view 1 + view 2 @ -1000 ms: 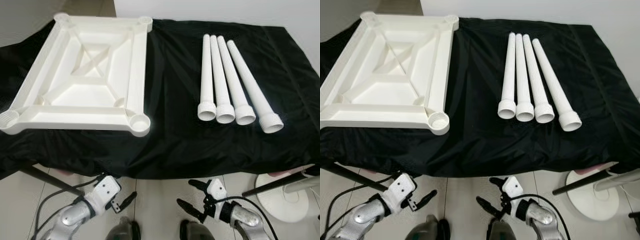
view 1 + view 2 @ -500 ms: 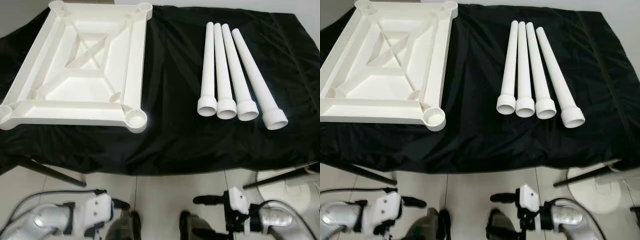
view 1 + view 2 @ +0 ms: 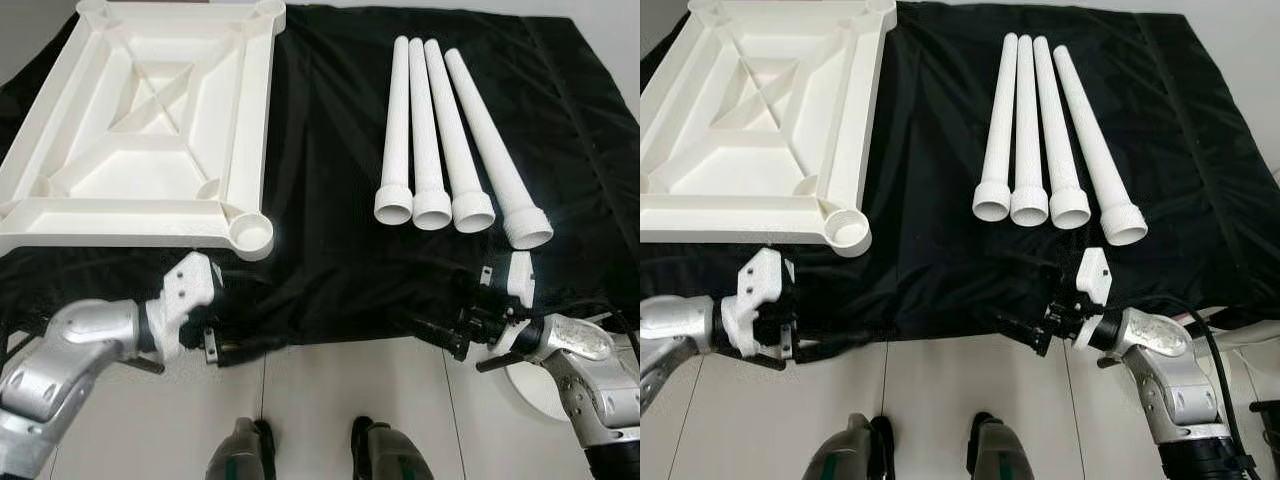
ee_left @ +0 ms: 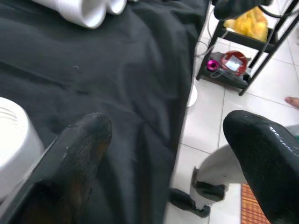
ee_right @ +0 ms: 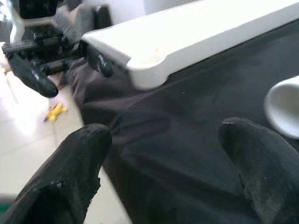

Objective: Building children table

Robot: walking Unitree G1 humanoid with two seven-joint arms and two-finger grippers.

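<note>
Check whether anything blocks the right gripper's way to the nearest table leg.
Nothing visible does. The right gripper, open, hangs at the front edge of the black cloth; bare cloth alone lies between it and the four legs.

I'm looking at a home room: pale tiled floor (image 3: 310,400), white wall (image 3: 1230,40), a black cloth (image 3: 330,150) draped over a table, and a small black rack (image 4: 247,51) holding household clutter nearby, plus 1 white round stand base (image 3: 530,385).
</note>
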